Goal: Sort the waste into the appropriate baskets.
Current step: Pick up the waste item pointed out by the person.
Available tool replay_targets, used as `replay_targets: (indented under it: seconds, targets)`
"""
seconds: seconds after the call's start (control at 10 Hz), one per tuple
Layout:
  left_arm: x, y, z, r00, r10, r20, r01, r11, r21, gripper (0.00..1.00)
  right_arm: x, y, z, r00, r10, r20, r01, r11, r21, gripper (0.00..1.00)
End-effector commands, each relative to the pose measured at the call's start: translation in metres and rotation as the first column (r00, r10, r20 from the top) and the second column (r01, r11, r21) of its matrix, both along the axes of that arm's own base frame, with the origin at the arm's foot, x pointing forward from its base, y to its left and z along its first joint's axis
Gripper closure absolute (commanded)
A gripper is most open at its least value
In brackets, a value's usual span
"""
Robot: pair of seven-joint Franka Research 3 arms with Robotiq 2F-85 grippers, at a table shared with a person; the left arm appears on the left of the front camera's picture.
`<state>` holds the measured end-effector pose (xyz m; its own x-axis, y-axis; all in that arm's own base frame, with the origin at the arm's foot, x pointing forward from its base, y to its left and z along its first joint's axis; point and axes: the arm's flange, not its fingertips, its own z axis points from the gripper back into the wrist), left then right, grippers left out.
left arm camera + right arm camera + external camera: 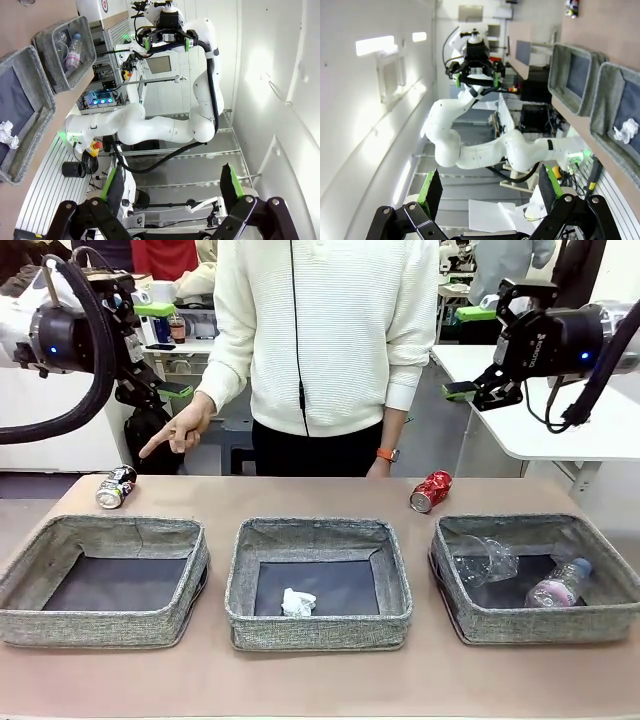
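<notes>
Gaping: left hand point(170, 174), right hand point(489, 176) | crumpled paper ball point(297, 602) in woven bin point(318, 630) | red can point(431, 491), seemingly crushed

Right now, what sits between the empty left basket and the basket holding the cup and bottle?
The middle basket, with a crumpled white paper ball lying on its dark bottom. The front view shows this plainly.

The three grey woven-fabric baskets point(318, 632) look coarse and matt, with smooth dark bottoms. The crumpled white paper ball point(297, 602) is dull and creased. The crushed red metal can point(431, 491) shines, and the dark printed metal can point(115, 487) glints less. The clear plastic cup point(485, 560) and the small clear plastic bottle with pink label point(557, 585) are glossy. The tan worktop point(320, 680) is smooth and matt. My left gripper point(171, 182) is matt black plastic with smooth green pads point(109, 184).
</notes>
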<state>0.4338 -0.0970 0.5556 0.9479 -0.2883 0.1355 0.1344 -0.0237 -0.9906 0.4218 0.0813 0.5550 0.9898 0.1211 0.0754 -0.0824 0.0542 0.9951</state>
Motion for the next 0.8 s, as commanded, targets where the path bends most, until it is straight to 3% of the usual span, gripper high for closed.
replay_targets:
  seconds: [0.0, 0.4, 0.5, 0.6, 0.7]
  targets:
    - [0.000, 0.000, 0.003, 1.000, 0.001, -0.008, -0.001, 1.000, 0.014, 0.00, -0.002, 0.001, -0.001, 1.000, 0.012, 0.018, -0.013, 1.000, 0.008, 0.00]
    - [0.000, 0.000, 0.000, 1.000, 0.000, 0.000, 0.000, 1.000, 0.000, 0.00, -0.002, 0.001, -0.001, 1.000, 0.012, 0.018, -0.013, 1.000, 0.008, 0.00]
    - [0.022, 0.012, -0.002, 0.979, 0.155, 0.132, -0.188, 0.938, 0.292, 0.00, -0.002, 0.001, -0.001, 1.000, 0.012, 0.018, -0.013, 1.000, 0.008, 0.00]
    - [0.041, 0.034, -0.018, 0.962, 0.234, 0.142, -0.273, 0.800, 0.534, 0.00, -0.002, 0.001, -0.001, 1.000, 0.012, 0.018, -0.013, 1.000, 0.008, 0.00]
    - [0.044, 0.059, -0.030, 0.939, 0.311, 0.149, -0.327, 0.671, 0.665, 0.00, -0.002, 0.001, -0.001, 1.000, 0.012, 0.018, -0.013, 1.000, 0.008, 0.00]
